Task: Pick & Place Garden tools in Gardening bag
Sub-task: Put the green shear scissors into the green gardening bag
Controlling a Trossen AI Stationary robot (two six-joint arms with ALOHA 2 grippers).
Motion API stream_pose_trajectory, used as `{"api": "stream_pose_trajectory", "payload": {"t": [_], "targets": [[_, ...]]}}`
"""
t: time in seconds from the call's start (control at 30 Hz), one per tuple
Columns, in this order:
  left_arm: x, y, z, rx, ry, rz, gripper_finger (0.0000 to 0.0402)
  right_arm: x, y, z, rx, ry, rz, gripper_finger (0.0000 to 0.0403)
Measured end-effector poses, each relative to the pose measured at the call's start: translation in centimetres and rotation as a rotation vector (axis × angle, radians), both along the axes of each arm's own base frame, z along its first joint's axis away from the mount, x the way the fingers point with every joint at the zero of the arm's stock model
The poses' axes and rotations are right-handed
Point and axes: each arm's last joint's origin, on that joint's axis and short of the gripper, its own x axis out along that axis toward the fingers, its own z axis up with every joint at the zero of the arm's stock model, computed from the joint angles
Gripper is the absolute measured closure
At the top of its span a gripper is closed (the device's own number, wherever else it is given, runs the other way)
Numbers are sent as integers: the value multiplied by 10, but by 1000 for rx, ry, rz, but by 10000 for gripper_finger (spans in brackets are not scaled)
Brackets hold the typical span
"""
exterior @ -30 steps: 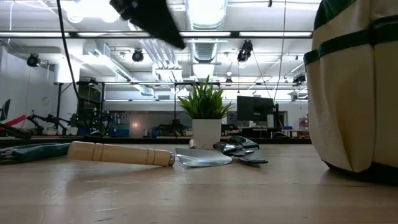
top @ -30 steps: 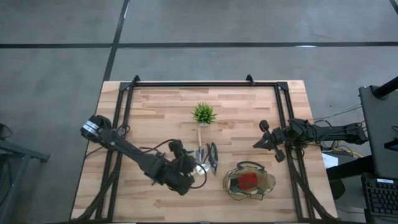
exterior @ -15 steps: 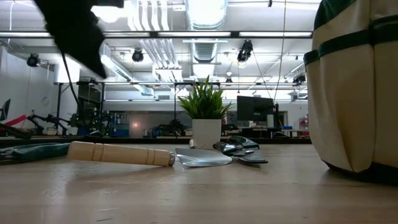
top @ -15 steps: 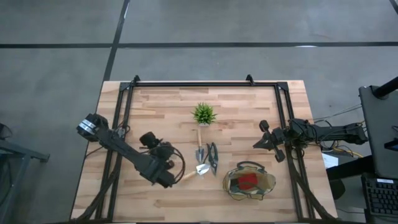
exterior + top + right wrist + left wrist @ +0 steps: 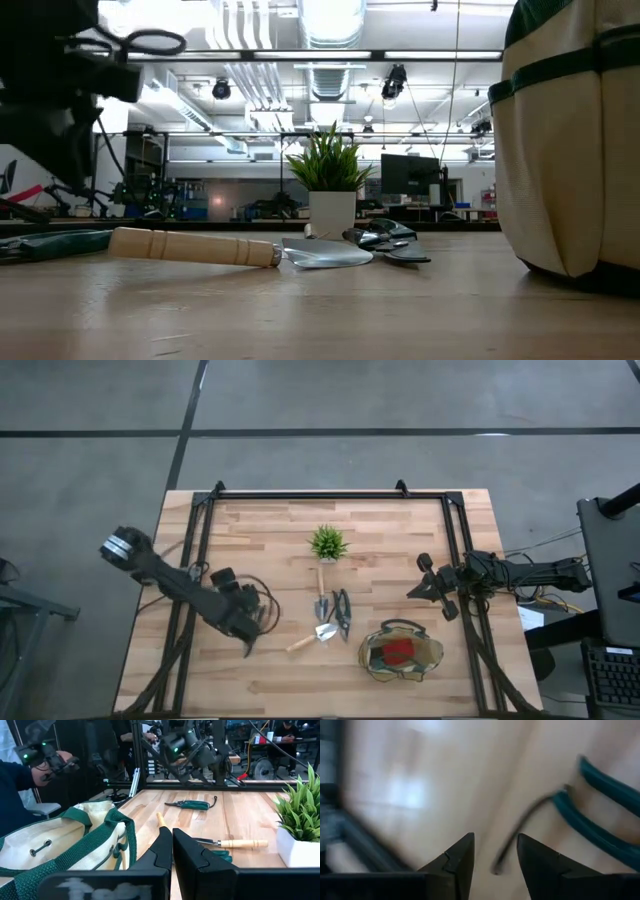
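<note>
High view: gardening bag [image 5: 432, 653] sitting at the tabletop's [image 5: 270, 530] right front, holding a red glove-like item [image 5: 399, 650].
Trowels: two [image 5: 321, 588] [image 5: 309, 638] lying mid-tabletop.
Shears: one pair [image 5: 342, 612] beside them.
Left tool [image 5: 249, 647]: hovering with fingers apart, empty.
Right tool [image 5: 412, 591]: resting closed, empty.

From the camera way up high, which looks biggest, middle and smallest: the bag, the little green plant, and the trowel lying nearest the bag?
1. Gardening bag, clearly the biggest.
2. Trowel and potted plant look about alike: the trowel is longer but thin, the plant rounder, so I won't rank them.
</note>
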Motion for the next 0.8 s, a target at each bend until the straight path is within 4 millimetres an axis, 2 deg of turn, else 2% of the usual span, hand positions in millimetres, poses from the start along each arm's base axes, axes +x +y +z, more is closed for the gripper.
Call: {"api": "stream_pose_trajectory", "payload": {"t": [0.13, 0.27, 0.47, 0.67, 0.8], "targets": [[-17, 13, 2, -131, -71, -81, 268, 0, 0, 0, 0, 0, 0, 394], [-34, 27, 2, -210, -134, -64, 274, 0, 0, 0, 0, 0, 0, 394], [-53, 40, -10, -352, -218, -61, 284, 0, 0, 0, 0, 0, 0, 394], [-65, 49, -28, -246, -211, -89, 285, 0, 0, 0, 0, 0, 0, 394], [-66, 50, -35, -234, -238, 3, 285, 0, 0, 0, 0, 0, 0, 394]]}}
